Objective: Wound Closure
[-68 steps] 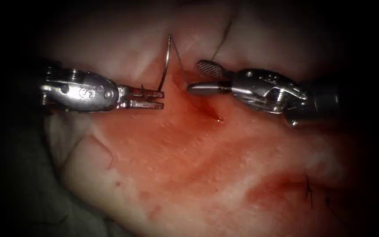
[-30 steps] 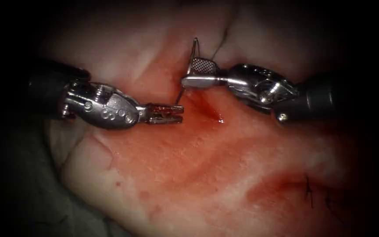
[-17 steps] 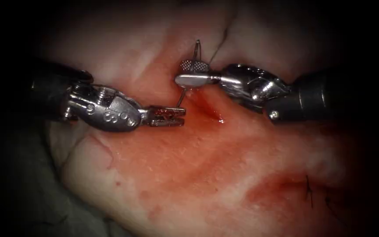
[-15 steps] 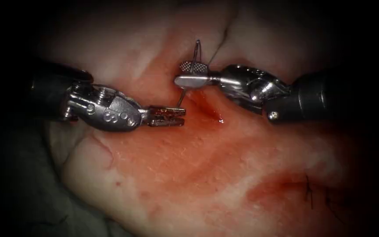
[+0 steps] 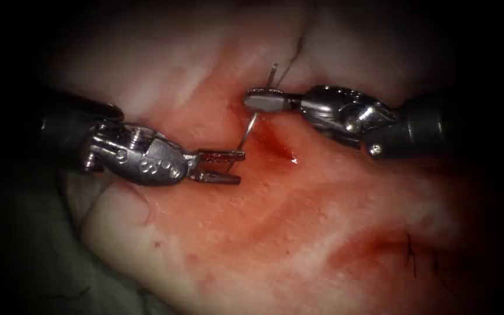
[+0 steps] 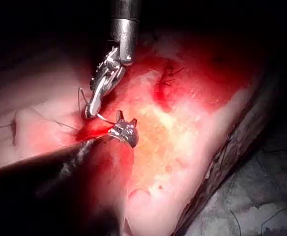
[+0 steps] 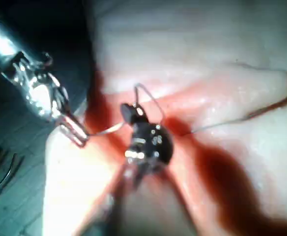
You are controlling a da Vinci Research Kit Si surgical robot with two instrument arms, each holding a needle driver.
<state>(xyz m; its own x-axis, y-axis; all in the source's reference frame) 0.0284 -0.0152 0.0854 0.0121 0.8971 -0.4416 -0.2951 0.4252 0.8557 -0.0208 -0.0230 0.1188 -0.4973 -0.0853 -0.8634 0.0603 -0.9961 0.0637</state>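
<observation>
We find the left tool [image 5: 224,166] on the left side of the cut, its shaft entering from the left edge of the endoscope view. Its jaws stand apart, one above the other, and grip nothing. In earlier frames those jaws lay nearly together around the needle's lower end; they have since parted.

The needle [image 5: 248,129] runs from just off the upper left jaw's tip, slanting up and to the right toward the right tool. We cannot tell whether that lower end touches the left jaw. A short length of the needle [image 5: 272,74] stands up beyond the right tool's jaws. The needle lies above the tissue [image 5: 298,233], not in it, over the red fluid [image 5: 275,143] pooled in the cut [image 5: 290,154].

The right tool [image 5: 263,101] comes in from the right, and its jaws are clamped on the needle near its upper end. Earlier they stood wide, with the ridged inner face showing; they have since closed on the needle.

The thread [image 5: 291,55] rises as a dark line from just behind the right tool's jaws, up across the tissue. Dark stitch ends [image 5: 410,254] sit well below the right tool, far from both sets of jaws.
</observation>
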